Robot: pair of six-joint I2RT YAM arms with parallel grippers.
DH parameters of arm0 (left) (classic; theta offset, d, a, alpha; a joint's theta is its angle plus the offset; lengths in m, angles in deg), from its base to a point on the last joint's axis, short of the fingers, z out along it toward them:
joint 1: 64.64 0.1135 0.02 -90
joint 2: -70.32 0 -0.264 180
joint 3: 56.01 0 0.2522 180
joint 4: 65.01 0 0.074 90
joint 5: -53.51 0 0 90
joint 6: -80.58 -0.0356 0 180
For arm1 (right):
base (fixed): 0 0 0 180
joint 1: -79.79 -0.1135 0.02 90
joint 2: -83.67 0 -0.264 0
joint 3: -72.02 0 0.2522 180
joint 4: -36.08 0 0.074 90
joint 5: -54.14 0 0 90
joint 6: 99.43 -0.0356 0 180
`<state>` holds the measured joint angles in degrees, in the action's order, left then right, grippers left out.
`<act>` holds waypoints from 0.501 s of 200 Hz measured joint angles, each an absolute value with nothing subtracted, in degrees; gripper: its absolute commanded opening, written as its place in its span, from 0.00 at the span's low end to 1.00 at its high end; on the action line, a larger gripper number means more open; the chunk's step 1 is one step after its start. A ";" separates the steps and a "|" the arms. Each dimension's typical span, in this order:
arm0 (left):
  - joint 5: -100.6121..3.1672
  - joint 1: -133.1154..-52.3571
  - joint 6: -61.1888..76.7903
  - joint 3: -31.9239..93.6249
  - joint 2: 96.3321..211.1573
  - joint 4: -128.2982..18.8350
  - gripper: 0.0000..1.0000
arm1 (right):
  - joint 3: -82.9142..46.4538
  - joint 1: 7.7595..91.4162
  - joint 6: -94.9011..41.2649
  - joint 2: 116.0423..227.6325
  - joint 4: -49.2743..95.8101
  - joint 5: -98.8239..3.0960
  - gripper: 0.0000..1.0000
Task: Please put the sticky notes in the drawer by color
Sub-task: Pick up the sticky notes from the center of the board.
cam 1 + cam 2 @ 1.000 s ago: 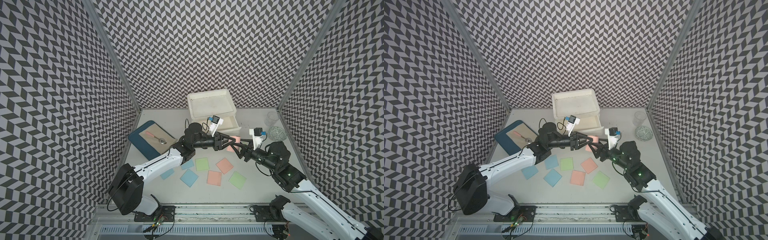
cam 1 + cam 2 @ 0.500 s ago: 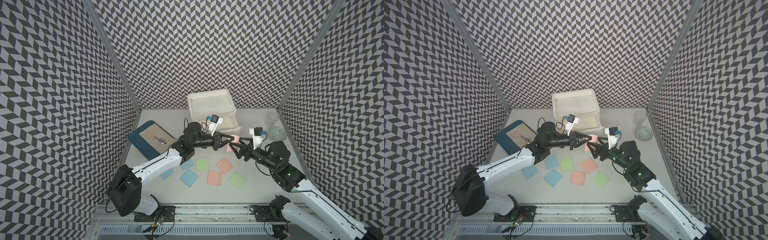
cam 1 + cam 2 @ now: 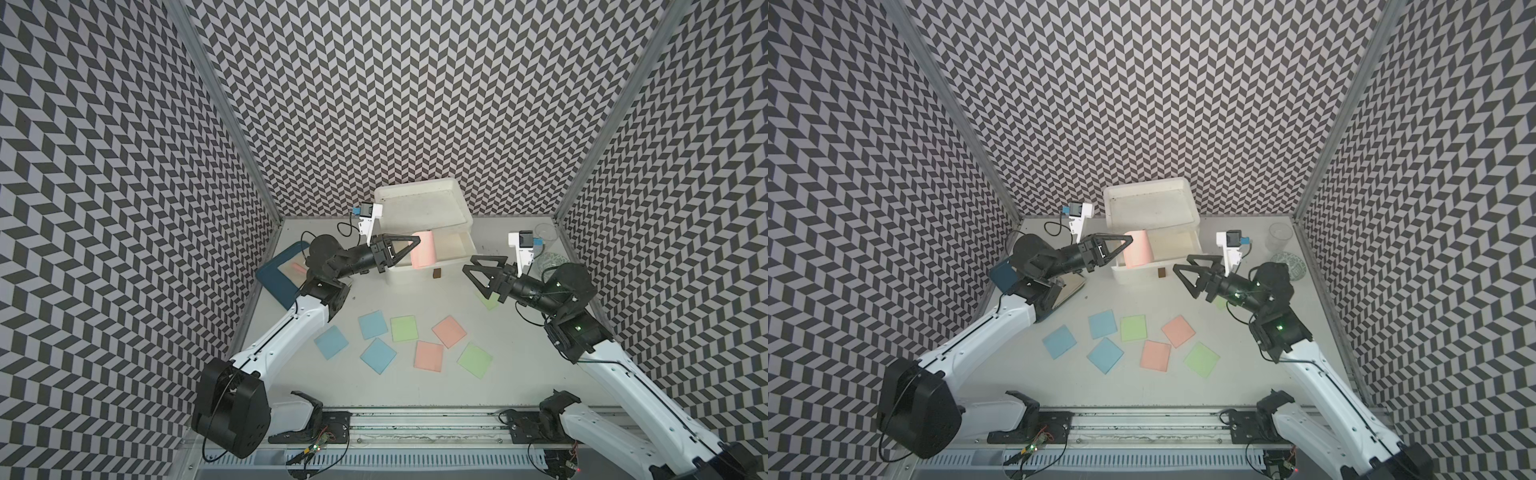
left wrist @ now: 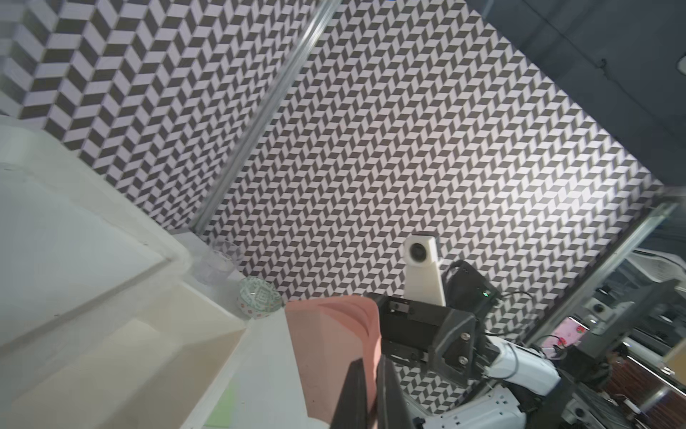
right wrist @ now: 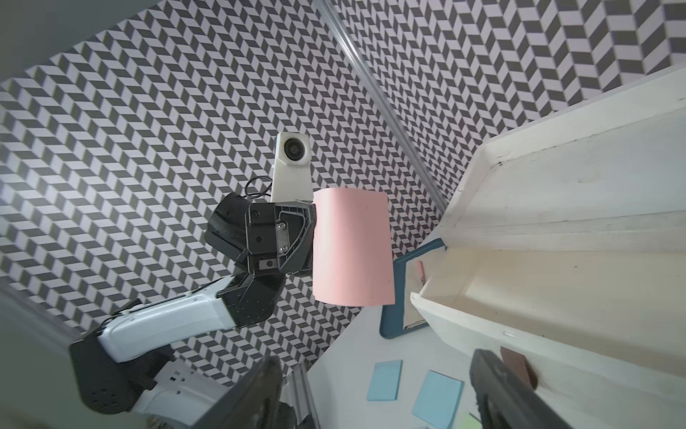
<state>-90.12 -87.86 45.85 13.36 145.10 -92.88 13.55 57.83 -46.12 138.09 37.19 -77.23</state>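
Note:
My left gripper [image 3: 415,240] is shut on one edge of a salmon pink sticky note [image 3: 423,249], which hangs curled above the pulled-out top tray of the white drawer [image 3: 415,191]. The left wrist view shows the same note [image 4: 330,356] pinched between closed jaws. My right gripper [image 3: 469,264] stands open and empty to the right of the drawer front, above a green note [image 3: 488,300]. On the table lie three blue notes [image 3: 372,324], three green notes [image 3: 404,328] and two pink notes [image 3: 449,331].
A dark blue tray [image 3: 276,278] holding a beige sheet lies at the left, partly under my left arm. A clear glass [image 3: 545,232] and a patterned bowl [image 3: 550,259] stand at the back right. The drawer's brown handle [image 3: 436,273] faces forward.
The right gripper let go of the pink note, opened and rose. The left gripper shut on the note and carried it up over the open drawer.

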 measured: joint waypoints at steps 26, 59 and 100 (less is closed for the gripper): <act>-95.52 -87.77 52.82 14.65 147.22 -100.77 0.00 | 13.40 58.23 -53.14 143.40 45.69 -86.98 0.73; -99.39 -87.79 60.05 15.74 149.38 -109.33 0.00 | 13.36 58.38 -60.07 146.76 53.95 -94.76 0.67; -100.28 -87.79 71.37 15.74 153.97 -124.39 0.00 | 13.36 58.60 -65.33 148.40 61.89 -98.08 0.58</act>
<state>-100.28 -87.79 71.37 15.74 153.97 -124.39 13.36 58.60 -65.33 148.40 61.89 -98.08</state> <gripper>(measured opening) 0.060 0.588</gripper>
